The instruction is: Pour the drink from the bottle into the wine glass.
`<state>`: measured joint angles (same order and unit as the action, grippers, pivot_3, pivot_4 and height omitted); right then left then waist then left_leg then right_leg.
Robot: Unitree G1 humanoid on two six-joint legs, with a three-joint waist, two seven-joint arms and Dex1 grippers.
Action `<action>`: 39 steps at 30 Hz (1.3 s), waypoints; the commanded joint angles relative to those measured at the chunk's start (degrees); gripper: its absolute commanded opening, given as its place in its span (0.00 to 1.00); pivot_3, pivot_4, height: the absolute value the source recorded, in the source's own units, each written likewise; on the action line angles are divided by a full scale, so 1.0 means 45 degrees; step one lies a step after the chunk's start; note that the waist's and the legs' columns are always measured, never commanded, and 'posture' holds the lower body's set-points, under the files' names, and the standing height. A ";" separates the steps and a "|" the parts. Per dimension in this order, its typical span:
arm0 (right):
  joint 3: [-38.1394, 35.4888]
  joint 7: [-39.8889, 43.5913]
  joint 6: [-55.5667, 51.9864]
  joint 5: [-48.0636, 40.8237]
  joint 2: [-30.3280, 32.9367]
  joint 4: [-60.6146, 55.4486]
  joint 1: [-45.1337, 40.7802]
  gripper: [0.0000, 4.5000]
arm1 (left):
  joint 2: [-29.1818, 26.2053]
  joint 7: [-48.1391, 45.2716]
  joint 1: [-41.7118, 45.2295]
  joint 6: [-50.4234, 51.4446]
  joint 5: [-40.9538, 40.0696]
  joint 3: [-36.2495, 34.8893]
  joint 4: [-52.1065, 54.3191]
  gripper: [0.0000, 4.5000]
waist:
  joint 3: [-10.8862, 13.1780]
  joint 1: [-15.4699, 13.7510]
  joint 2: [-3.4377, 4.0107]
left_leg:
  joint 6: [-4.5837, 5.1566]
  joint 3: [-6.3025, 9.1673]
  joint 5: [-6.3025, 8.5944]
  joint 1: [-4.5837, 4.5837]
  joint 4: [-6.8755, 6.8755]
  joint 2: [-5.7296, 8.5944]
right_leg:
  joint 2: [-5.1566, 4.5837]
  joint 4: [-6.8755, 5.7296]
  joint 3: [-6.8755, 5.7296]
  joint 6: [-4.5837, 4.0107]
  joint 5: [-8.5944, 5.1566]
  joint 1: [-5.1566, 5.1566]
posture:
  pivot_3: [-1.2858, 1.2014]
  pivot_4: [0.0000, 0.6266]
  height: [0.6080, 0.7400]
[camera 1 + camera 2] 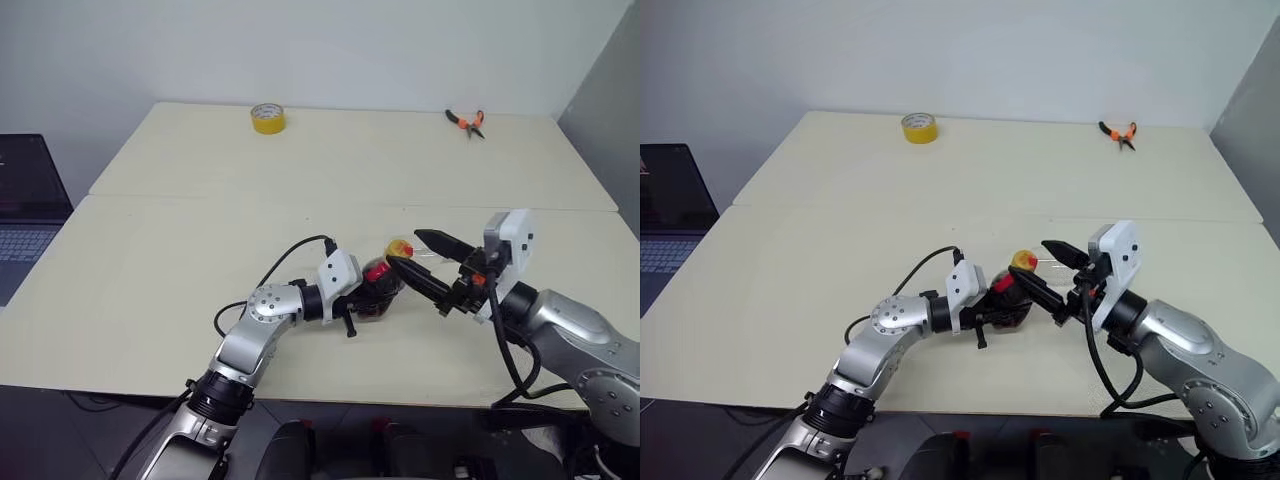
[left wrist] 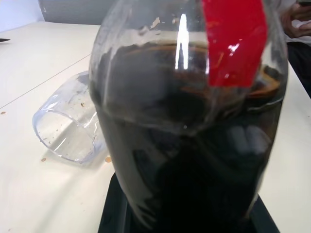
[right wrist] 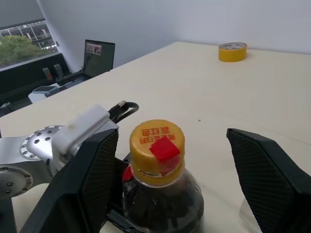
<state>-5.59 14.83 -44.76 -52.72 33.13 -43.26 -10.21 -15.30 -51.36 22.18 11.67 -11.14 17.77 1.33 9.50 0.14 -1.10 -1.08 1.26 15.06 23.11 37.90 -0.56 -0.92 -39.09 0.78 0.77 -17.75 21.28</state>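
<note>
Dark cola drink (image 2: 194, 160): all of it inside the bottle (image 3: 163, 194); level sits high, near the shoulder, so nothing poured yet.
Bottle: upright near the front of the pale table (image 1: 200, 230), red label band at the neck, yellow cap (image 3: 156, 145) in place.
Left gripper (image 1: 362, 300): clamped narrow on the bottle's body from the side, holding it steady.
Right gripper (image 3: 170, 165): fingers spread wide, one on each side of the cap, not touching it.
Wine glass (image 2: 68, 128): clear, lying on its side on the table just beside the bottle, mouth open sideways; stem and foot hard to make out.
Progress: early. Bottle secured; cap not off, glass not standing, no pour.
Left to do, by my reading: close on the cap and unscrew it, right the glass, tilt the bottle over it.
Background: yellow tape roll (image 1: 268, 118) and orange-handled pliers (image 1: 467, 122) far back; laptop (image 1: 25, 200) off the table's left edge.
</note>
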 commanded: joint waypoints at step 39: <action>-0.3346 0.0575 0.4638 0.4069 -0.1028 0.1279 0.5541 0.27 | 0.0148 -0.0081 -0.0022 -0.0535 -0.0713 -0.0319 0.0700 0.15 | -0.0003 0.0019 0.0005 | 0.0000 -0.0011 0.0000 -0.0024 -0.0006 -0.0001 | 0.0000 -0.0003 0.0008 0.0001 -0.0001 -0.0020 | 0.52 0.24 1.00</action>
<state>-19.43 15.99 -26.62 -36.04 28.11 -36.86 15.09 -15.21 -51.21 21.40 10.59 -12.78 17.19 1.71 9.49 0.22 -1.08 -1.08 1.19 15.06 22.97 37.87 -0.58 -0.90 -39.12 0.83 0.77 -17.76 21.19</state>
